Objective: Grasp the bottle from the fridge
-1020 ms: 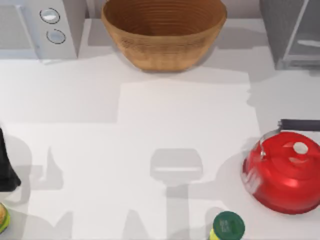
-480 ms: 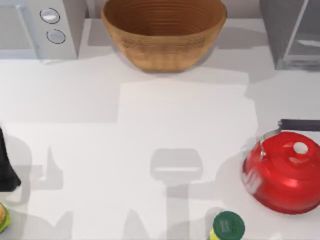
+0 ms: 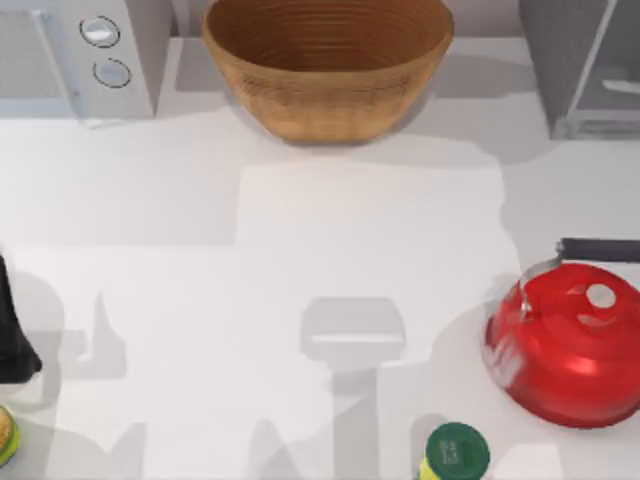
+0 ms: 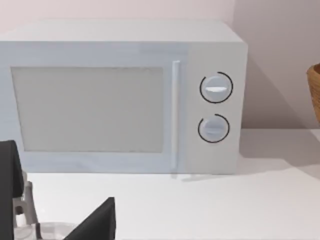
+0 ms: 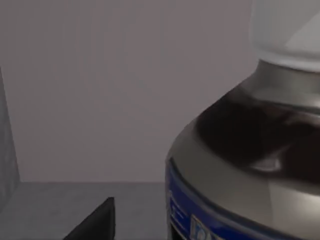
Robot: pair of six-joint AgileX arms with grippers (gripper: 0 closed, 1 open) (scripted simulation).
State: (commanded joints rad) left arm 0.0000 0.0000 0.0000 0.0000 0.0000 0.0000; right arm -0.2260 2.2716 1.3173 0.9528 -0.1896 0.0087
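The bottle (image 5: 250, 150) looms very close in the right wrist view: a white cap over a dark, glossy shoulder, with a blue label band below, its far side and base cut off by the frame. It stands on a grey floor before a plain grey back wall, inside the fridge (image 3: 585, 65), which sits at the table's far right corner in the top view, a grey cabinet with a pale see-through door panel. A dark finger (image 5: 95, 222) of the right gripper pokes up beside the bottle, apart from it; whether that gripper is spread or closed cannot be told.

The left wrist view faces a white microwave (image 4: 125, 95) with two round knobs, and dark parts of the left gripper (image 4: 55, 220) sit low in front of it; its opening cannot be judged either.

Elsewhere on the table (image 3: 250, 300) stand a wicker basket (image 3: 328, 65), a red kettle (image 3: 570, 345) and a green-capped container (image 3: 455, 452).
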